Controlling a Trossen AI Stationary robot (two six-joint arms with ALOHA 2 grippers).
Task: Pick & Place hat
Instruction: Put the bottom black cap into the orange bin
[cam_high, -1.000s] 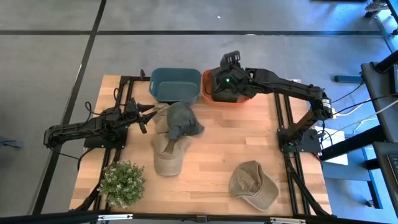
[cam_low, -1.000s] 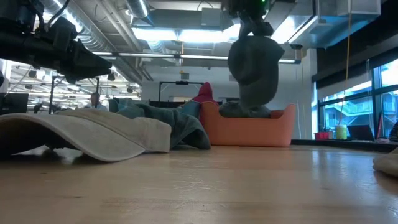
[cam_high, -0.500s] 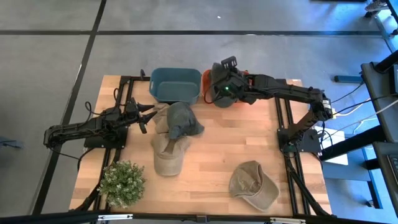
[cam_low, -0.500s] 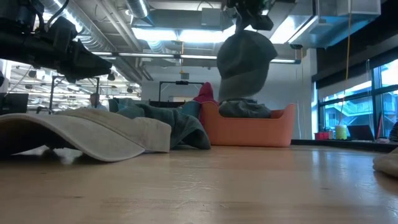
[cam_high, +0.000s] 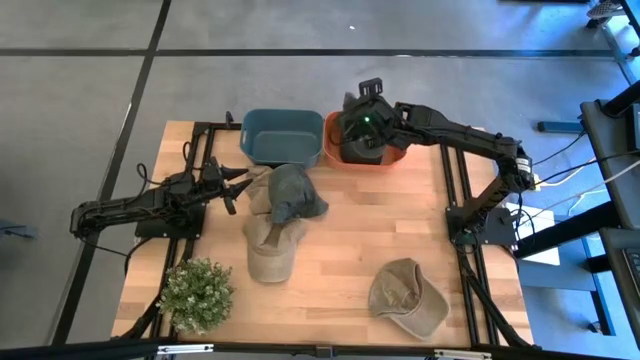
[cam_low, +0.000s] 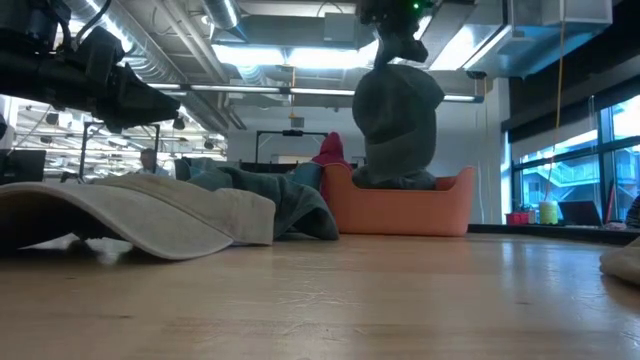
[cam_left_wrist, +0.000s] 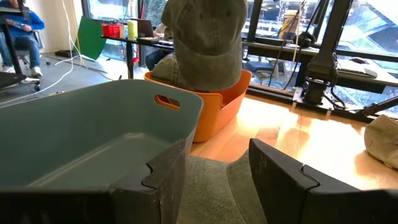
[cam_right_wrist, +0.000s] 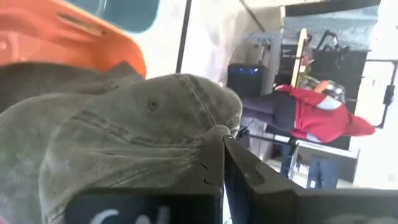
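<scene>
Grey hat (cam_low: 397, 125) pinched in right hand (cam_high: 362, 125) over orange bin (cam_low: 403, 212); left hand (cam_high: 228, 186) open.

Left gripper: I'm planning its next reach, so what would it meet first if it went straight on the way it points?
Probably the grey-green cap lying just past the left gripper; depth is unclear.

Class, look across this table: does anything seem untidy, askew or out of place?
Yes. Two caps overlap in a heap beside the blue bin: a teal cap draped over a tan cap. Another tan cap lies alone, crumpled.
</scene>
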